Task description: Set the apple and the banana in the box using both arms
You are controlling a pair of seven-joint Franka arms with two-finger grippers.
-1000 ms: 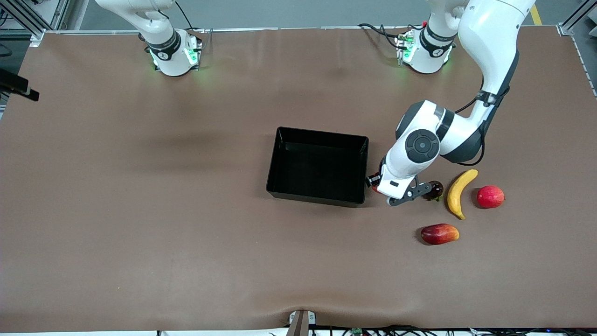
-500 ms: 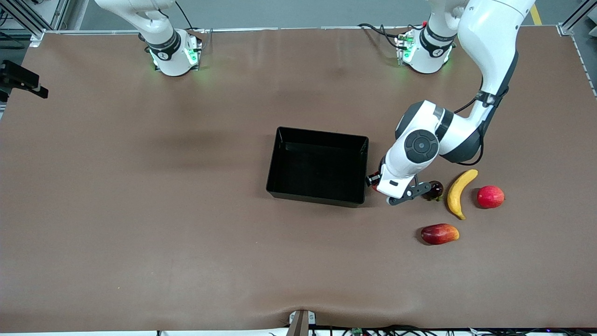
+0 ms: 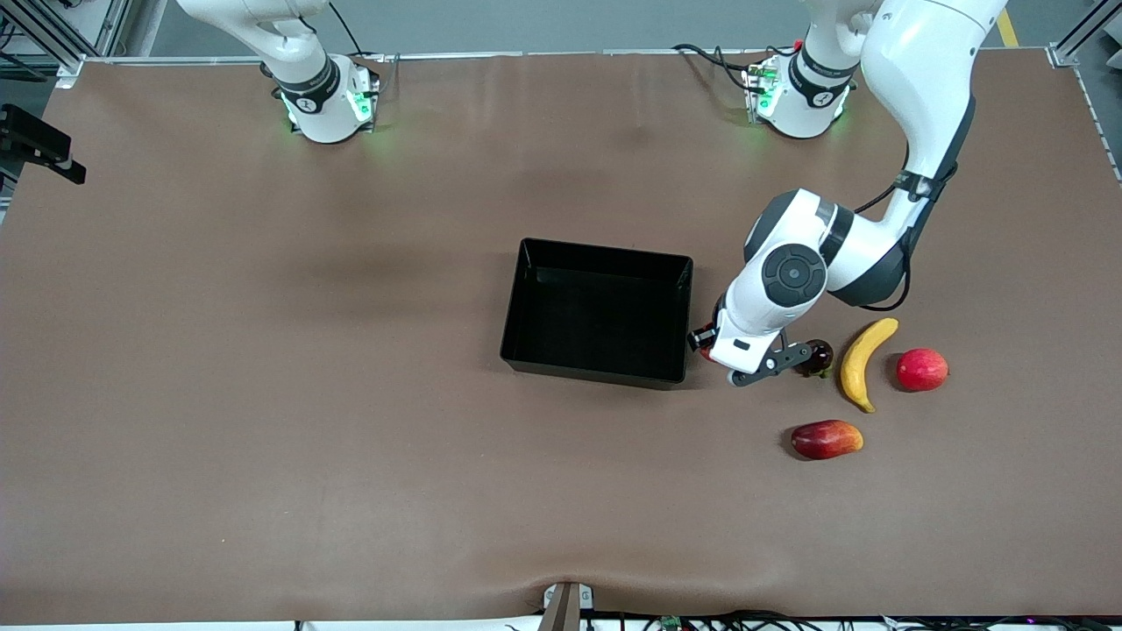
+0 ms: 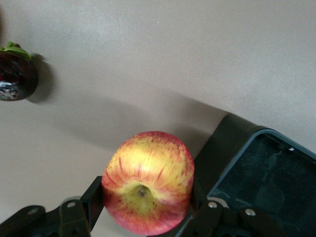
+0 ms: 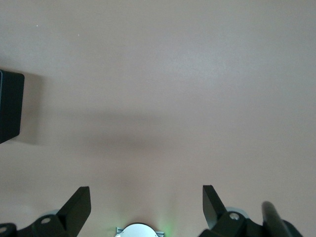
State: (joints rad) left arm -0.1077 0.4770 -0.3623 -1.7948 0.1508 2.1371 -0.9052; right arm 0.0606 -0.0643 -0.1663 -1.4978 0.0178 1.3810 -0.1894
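Observation:
My left gripper (image 4: 148, 190) is shut on the apple (image 4: 148, 173), red with yellow streaks, a finger on each side. In the front view the left gripper (image 3: 706, 343) is low over the table, beside the wall of the black box (image 3: 605, 252) at the left arm's end. The wrist hides most of the apple there. The box corner also shows in the left wrist view (image 4: 266, 168). The yellow banana (image 3: 862, 361) lies on the table toward the left arm's end. My right gripper (image 5: 145, 195) is open and empty over bare table near its own base.
A dark round fruit with green leaves (image 3: 819, 358) lies between the left gripper and the banana, and shows in the left wrist view (image 4: 15, 76). A plain red round fruit (image 3: 921, 369) lies beside the banana. A red-orange mango-like fruit (image 3: 826, 439) lies nearer the front camera.
The left arm has hardly moved and keeps the apple. A black part at the right arm's edge of the front view has shifted a little.

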